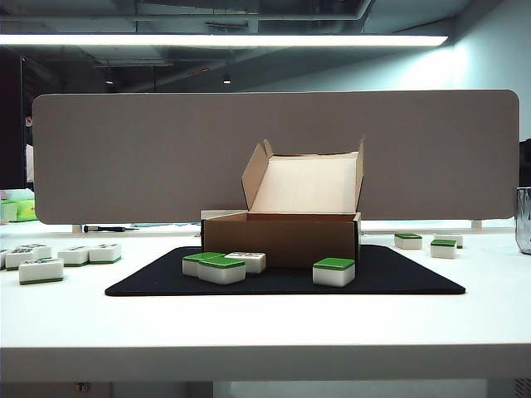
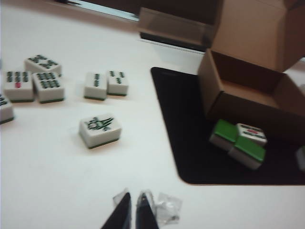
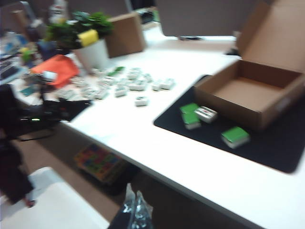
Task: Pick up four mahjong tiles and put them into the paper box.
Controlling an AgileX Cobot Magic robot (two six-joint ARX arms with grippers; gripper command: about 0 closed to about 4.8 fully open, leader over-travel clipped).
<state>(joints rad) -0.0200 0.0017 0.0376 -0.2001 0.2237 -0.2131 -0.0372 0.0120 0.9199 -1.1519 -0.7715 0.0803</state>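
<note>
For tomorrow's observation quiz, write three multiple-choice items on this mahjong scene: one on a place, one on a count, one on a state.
1. Where does the paper box stand?
A. on the black mat
B. on bare table
C. on a shelf

2. How many mahjong tiles lie on the mat?
A. two
B. four
C. six

3. How is the box lid?
A. taped
B. shut
C. open, standing up

Answers: 1 A, the mat shows around the box's base; 2 B, three clustered at its front left, one at front right; 3 C, the pale inner lid faces the exterior camera.
</note>
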